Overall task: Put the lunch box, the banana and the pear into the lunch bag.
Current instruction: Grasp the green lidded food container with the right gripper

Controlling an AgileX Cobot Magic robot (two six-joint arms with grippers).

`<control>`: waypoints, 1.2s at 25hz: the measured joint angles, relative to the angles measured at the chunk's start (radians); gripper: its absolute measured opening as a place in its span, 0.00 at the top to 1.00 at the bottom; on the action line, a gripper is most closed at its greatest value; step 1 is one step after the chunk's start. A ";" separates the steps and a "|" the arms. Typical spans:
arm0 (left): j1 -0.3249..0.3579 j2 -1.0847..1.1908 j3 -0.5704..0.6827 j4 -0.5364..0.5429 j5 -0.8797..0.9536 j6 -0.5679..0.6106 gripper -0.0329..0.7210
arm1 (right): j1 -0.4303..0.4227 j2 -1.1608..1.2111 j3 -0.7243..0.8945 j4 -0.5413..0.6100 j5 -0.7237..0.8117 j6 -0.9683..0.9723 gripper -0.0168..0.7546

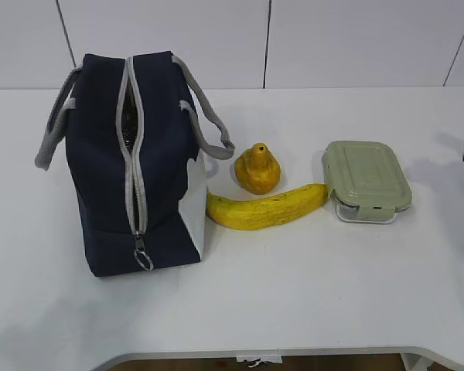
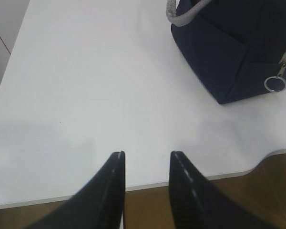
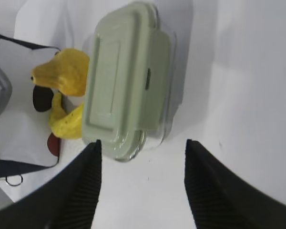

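Clearly, nothing is packed yet: the lunch box (image 3: 126, 81) is left on the tabletop (image 1: 294, 294) beside the banana (image 1: 264, 209), framed by the spread, empty right tool (image 3: 142, 157); descent and closure are called for, judged next.

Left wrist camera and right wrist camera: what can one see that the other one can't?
Only the left wrist view shows the left gripper, open over bare table.

Only the right wrist view shows the lunch box, the pear, the banana and the right gripper, open near the box.

Both show the lunch bag and its ring pull.
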 joint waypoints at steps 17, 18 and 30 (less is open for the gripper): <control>0.000 0.000 0.000 0.000 0.000 0.000 0.64 | 0.047 0.121 -0.127 0.029 0.000 -0.002 0.19; 0.000 0.000 0.000 0.000 0.000 0.000 0.64 | 0.058 0.135 -0.143 0.017 0.000 -0.002 0.18; 0.000 0.000 0.000 0.002 0.000 0.000 0.64 | 0.164 0.231 -0.238 -0.007 0.000 0.002 0.19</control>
